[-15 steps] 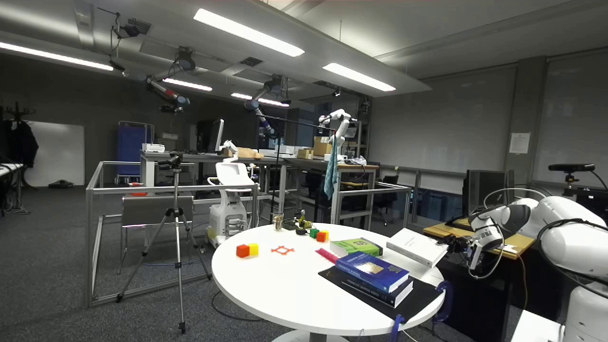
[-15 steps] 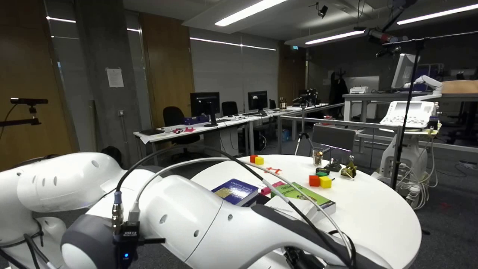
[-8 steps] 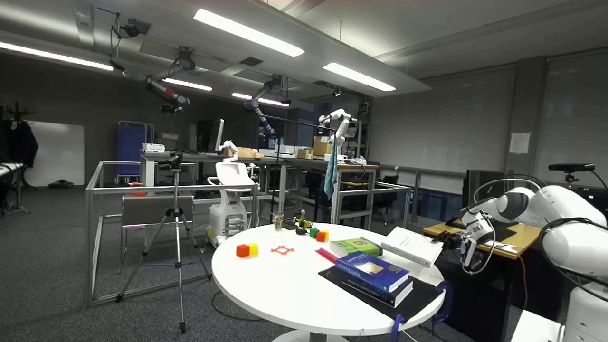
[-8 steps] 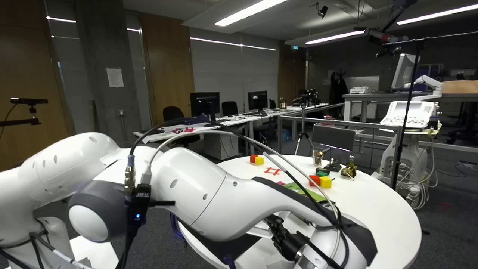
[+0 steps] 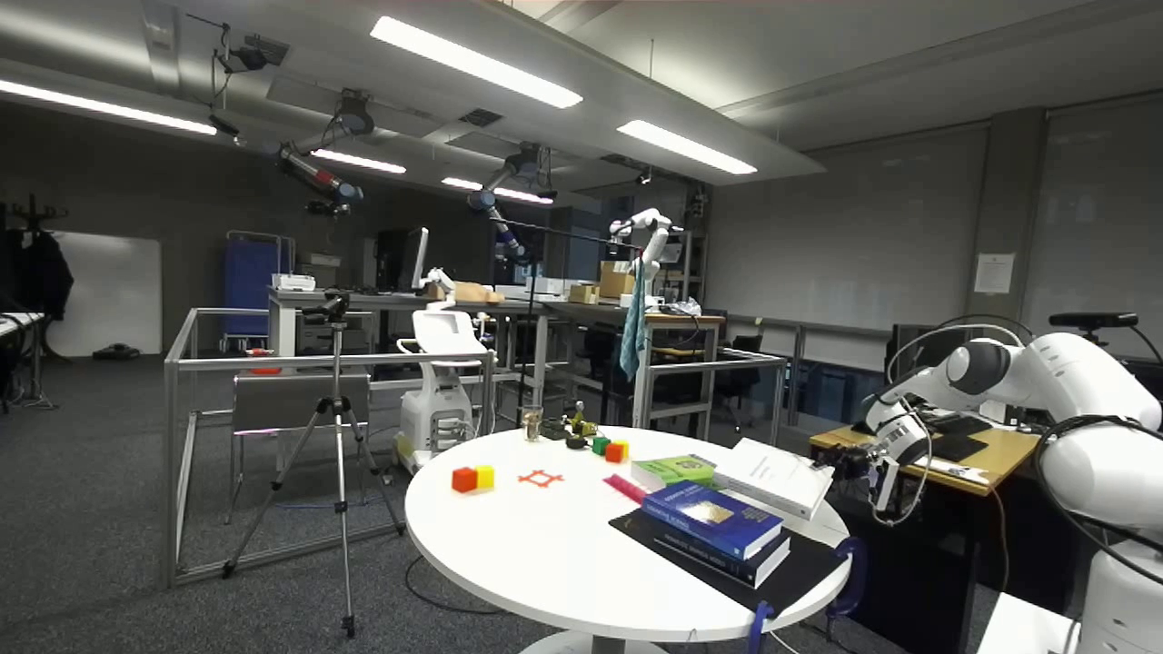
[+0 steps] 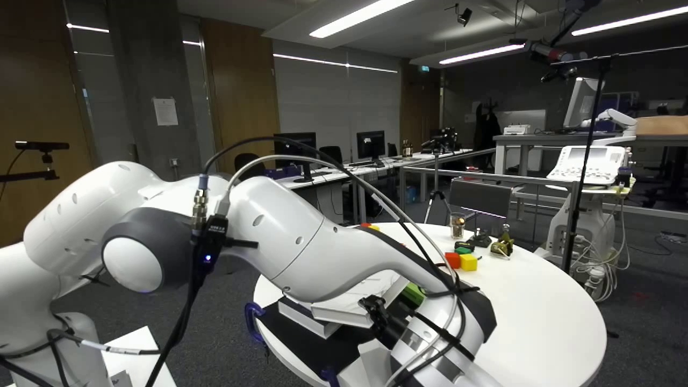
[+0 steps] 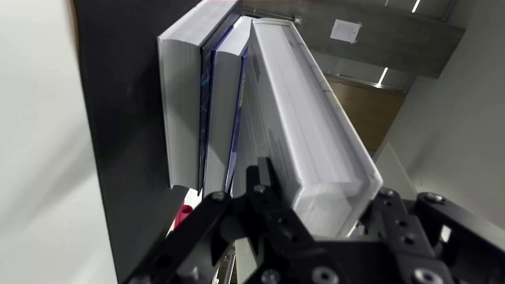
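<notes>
A thick white book hangs tilted over the table, one end between the fingers of my gripper. In the wrist view my gripper is shut on this white book, a finger against each cover; the far fingertip is hidden behind it. Beneath lies a blue book on top of a dark book. The wrist view has the white book leaning close over the blue book; whether they touch I cannot tell. A green book lies just behind.
The stack sits on a black mat at the edge of the round white table. Blue clamps grip that edge. Also there are a pink piece, a red cube, a yellow cube and a glass.
The arm has swung across with the white book still in the grip. The book has moved over toward the blue and dark stack, which has not shifted.
</notes>
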{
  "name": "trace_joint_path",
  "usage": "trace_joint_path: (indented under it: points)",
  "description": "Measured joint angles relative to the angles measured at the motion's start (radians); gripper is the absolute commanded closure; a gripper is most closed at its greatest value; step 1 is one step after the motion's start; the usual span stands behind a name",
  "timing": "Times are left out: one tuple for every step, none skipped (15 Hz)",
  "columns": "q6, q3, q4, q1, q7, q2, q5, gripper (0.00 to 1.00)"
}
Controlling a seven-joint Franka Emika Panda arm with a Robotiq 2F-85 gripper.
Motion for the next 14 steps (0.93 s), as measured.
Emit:
trace_joint_path:
  points:
    - [0.018, 0.002, -0.038, 0.007, -0.008, -0.022, 0.001, 0.81]
    - [0.029, -0.005, -0.075, 0.019, -0.02, -0.044, 0.01, 0.81]
    - [0.032, -0.019, -0.111, 0.036, -0.035, -0.066, 0.024, 0.81]
    - [0.032, -0.034, -0.146, 0.052, -0.05, -0.088, 0.036, 0.81]
    - [0.032, -0.048, -0.18, 0.069, -0.064, -0.111, 0.049, 0.81]
    - [0.032, -0.063, -0.215, 0.087, -0.078, -0.134, 0.061, 0.81]
    - [0.032, -0.078, -0.247, 0.104, -0.092, -0.156, 0.073, 0.81]
    - [0.032, -0.093, -0.277, 0.122, -0.102, -0.176, 0.086, 0.81]
    - [0.032, -0.108, -0.305, 0.141, -0.111, -0.194, 0.101, 0.81]
    - [0.033, -0.124, -0.33, 0.16, -0.117, -0.211, 0.117, 0.81]
    - [0.033, -0.14, -0.353, 0.179, -0.12, -0.226, 0.134, 0.81]
    - [0.035, -0.155, -0.373, 0.199, -0.121, -0.239, 0.154, 0.81]
    - [0.037, -0.169, -0.391, 0.218, -0.122, -0.248, 0.174, 0.81]
    - [0.041, -0.184, -0.409, 0.237, -0.122, -0.259, 0.196, 0.81]
